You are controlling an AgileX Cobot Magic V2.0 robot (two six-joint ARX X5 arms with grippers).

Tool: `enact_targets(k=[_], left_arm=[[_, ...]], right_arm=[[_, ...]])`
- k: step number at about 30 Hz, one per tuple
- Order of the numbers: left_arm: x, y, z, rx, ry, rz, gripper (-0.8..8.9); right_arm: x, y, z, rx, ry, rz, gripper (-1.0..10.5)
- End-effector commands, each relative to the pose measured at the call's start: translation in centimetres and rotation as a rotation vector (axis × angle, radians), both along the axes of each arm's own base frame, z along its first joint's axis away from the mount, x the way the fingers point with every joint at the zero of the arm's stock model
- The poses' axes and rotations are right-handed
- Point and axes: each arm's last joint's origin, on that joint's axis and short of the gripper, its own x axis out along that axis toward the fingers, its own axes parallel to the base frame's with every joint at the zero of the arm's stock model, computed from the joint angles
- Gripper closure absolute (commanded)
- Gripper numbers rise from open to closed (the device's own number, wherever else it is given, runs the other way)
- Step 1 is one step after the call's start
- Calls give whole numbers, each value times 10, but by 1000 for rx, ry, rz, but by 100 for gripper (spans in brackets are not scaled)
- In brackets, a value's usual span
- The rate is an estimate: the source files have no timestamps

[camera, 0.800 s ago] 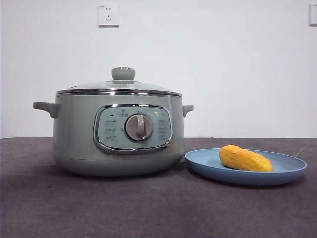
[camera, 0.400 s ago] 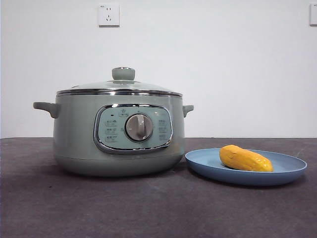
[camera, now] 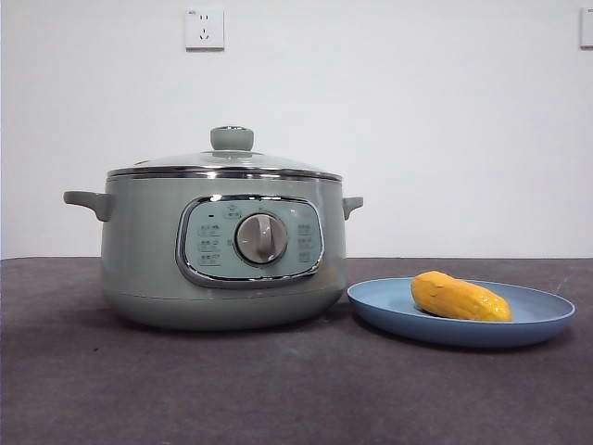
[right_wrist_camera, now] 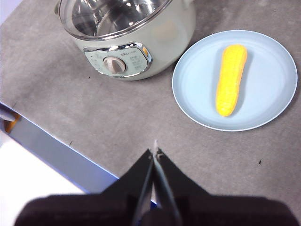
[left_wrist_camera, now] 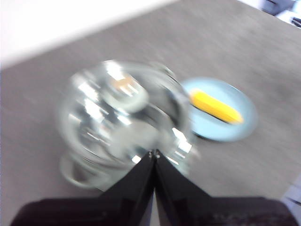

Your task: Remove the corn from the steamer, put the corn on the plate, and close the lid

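1. Plate [camera: 547,320] – light blue, shallow, nearest the front camera, on the dark grey table [camera: 278,389]; the corn [camera: 460,297] lies on its side in it.
2. Steamer [camera: 148,269] – sage green, just beside the plate, dial [camera: 260,238] facing front.
3. Lid [camera: 222,162] seated on the steamer, knob [camera: 232,138] upright.
4. Left gripper [left_wrist_camera: 154,153] – above the lid, jaws pressed together, holding nothing; view blurred.
5. Right gripper [right_wrist_camera: 154,151] – over bare table near the plate, jaws together, empty.
6. Wall socket [camera: 204,28] behind.
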Motion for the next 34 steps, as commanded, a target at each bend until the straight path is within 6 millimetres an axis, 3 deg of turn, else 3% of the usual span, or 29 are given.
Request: enact_targets(k=[1, 6, 11, 17, 22, 27, 34], left_arm=[[-4, 14, 4, 64, -139, 54, 817], [-15, 34, -19, 35, -341, 229, 817], [-18, 44, -77, 3, -509, 336, 817], [-19, 50, -154, -30, -460, 426, 817], [-20, 53, -202, -36, -392, 498, 817], [-22, 54, -231, -48, -367, 526, 817], [-24, 54, -252, -49, -248, 533, 817]], right_arm=[[1, 0, -2, -3, -1, 4, 946], [1, 0, -2, -6, -1, 1, 946], [1, 0, -2, -5, -1, 1, 946], [1, 0, -2, -6, -1, 1, 946], [1, 0, -2, -6, -1, 1, 946], [1, 0, -2, -6, -1, 1, 946], [1, 0, -2, -5, -1, 1, 946]])
